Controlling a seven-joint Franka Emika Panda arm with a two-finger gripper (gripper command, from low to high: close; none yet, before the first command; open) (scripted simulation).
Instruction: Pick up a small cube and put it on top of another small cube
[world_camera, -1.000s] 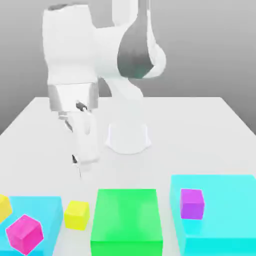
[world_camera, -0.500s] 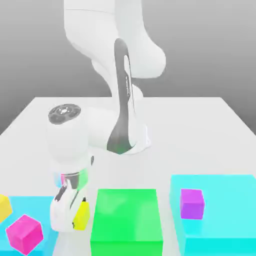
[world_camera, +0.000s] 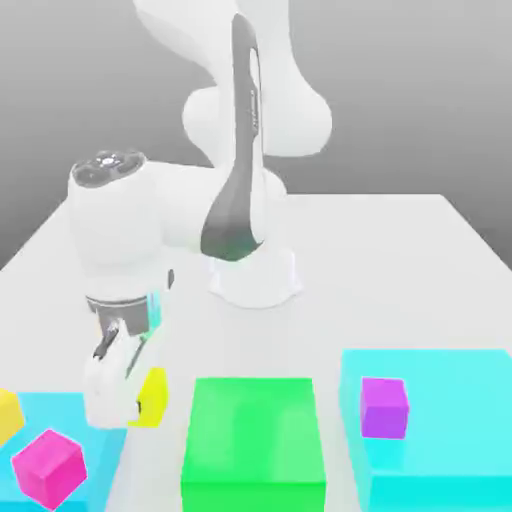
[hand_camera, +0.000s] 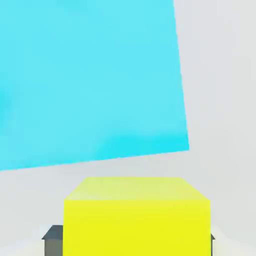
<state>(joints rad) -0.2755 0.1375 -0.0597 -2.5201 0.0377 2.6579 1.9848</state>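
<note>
Yellow cube (hand_camera: 136, 227) is clamped between the gripper's fingers (hand_camera: 53, 242); it could be knocked loose if the blue block (world_camera: 75, 410) is clipped.

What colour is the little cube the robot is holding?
The cube is bright yellow, clearest in the hand view.

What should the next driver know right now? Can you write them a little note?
Gripper: shut on the yellow cube, one finger on each side.
Other small cubes: magenta on the blue block at the exterior view's left; purple on the cyan block at its right.
Done: yellow cube gripped.
Left: set it on top of another small cube, then let go. Which cube isn't said, so check first.
</note>
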